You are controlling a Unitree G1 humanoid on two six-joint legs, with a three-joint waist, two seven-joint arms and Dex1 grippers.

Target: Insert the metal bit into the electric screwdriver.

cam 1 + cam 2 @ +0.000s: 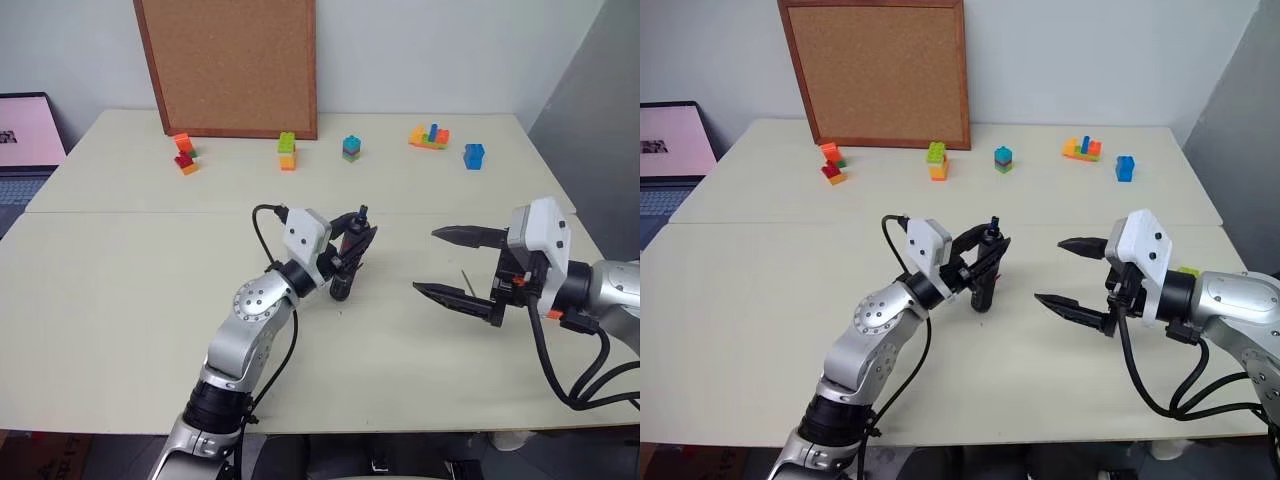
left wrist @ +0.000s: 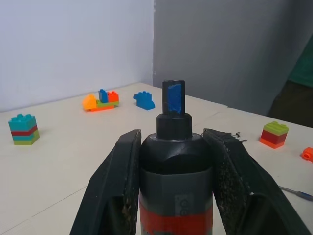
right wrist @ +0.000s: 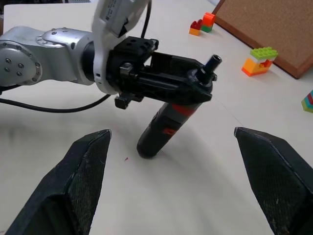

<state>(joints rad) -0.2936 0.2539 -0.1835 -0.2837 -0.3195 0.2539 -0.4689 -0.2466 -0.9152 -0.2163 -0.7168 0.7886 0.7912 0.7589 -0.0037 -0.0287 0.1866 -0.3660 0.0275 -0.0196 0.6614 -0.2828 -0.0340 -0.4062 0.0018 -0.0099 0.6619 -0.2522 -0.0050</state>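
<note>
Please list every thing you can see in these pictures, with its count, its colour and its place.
electric screwdriver: one, black with a red band, held tilted, its lower end close to the table.
metal bit: one, thin and dark grey, lying on the table between the right gripper's fingers as the head views show it.
toy brick stacks: five, mixed colours, in a row on the far side of the table.
cork board: one, brown, leaning on the wall.
laptop: one, pink screen, far left.
table: cream.
left gripper: one, black fingers, shut on the screwdriver.
right gripper: one, black fingers, open and empty.
</note>
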